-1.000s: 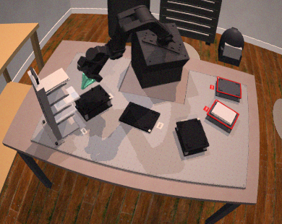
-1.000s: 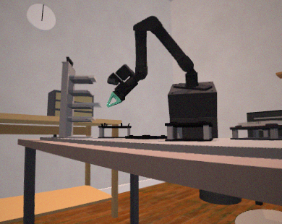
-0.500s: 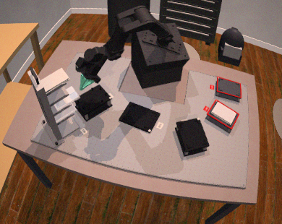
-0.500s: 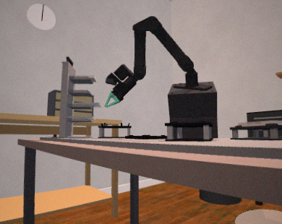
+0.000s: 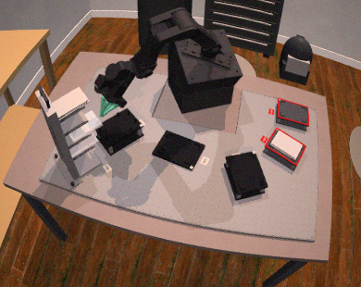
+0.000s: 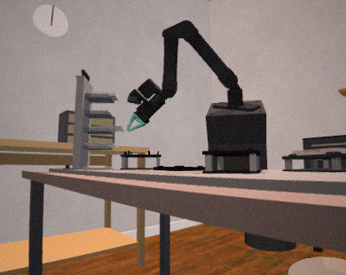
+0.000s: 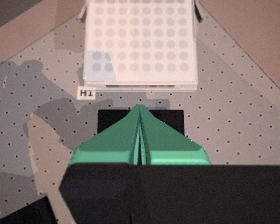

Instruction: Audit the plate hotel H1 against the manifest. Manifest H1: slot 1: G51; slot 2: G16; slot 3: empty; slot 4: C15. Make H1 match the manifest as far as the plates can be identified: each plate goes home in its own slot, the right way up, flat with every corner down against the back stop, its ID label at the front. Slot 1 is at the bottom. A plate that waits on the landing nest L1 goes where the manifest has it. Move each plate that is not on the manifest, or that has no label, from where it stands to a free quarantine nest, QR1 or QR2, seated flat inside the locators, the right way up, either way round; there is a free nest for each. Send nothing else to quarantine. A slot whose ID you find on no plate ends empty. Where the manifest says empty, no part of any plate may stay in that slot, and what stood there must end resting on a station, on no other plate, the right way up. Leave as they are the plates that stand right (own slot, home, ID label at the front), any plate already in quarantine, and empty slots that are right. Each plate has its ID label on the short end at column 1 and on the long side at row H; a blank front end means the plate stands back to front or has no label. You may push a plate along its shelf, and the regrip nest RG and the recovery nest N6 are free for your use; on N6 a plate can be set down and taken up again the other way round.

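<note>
The plate hotel H1 (image 5: 59, 134) (image 6: 82, 124) stands at the table's left. A white well plate (image 5: 71, 100) (image 7: 142, 40) lies on its top shelf. Lower plates (image 5: 91, 123) show only their front ends, and I cannot read their labels. The H1 tag (image 7: 86, 92) lies in front of the hotel. My gripper (image 5: 107, 107) (image 6: 133, 124) (image 7: 139, 111) has green fingers that are shut and empty. It hovers in front of the hotel at about the height of the second shelf from the bottom, above the black landing nest (image 5: 119, 131) (image 7: 106, 121), which holds no plate.
A flat black nest (image 5: 179, 149) and a raised black nest (image 5: 245, 175) stand mid-table. Two red-framed quarantine nests are at the right: the far one (image 5: 292, 112) is dark and the near one (image 5: 286, 143) holds a white plate. The arm's black base box (image 5: 203, 76) stands behind.
</note>
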### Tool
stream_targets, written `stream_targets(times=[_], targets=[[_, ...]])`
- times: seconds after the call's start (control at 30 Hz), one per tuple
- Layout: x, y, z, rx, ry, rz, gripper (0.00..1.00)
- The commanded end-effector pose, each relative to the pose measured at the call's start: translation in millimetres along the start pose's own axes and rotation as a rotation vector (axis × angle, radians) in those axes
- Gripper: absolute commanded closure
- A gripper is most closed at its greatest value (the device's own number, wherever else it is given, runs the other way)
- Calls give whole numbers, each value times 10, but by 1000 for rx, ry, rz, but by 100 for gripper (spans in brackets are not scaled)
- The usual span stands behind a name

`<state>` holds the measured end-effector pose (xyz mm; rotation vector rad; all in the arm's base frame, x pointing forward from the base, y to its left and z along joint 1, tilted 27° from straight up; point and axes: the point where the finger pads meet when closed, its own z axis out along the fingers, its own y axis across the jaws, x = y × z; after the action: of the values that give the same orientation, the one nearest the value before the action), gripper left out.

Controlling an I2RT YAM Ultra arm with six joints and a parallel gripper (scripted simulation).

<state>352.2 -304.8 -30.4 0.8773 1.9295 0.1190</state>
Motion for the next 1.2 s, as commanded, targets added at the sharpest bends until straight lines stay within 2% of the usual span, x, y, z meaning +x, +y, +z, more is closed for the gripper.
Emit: stream_targets(times=[0.0, 1.17], targets=[[-91, -14, 4, 6, -20, -6, 100], [-243, -14, 147, 6, -20, -6, 100]])
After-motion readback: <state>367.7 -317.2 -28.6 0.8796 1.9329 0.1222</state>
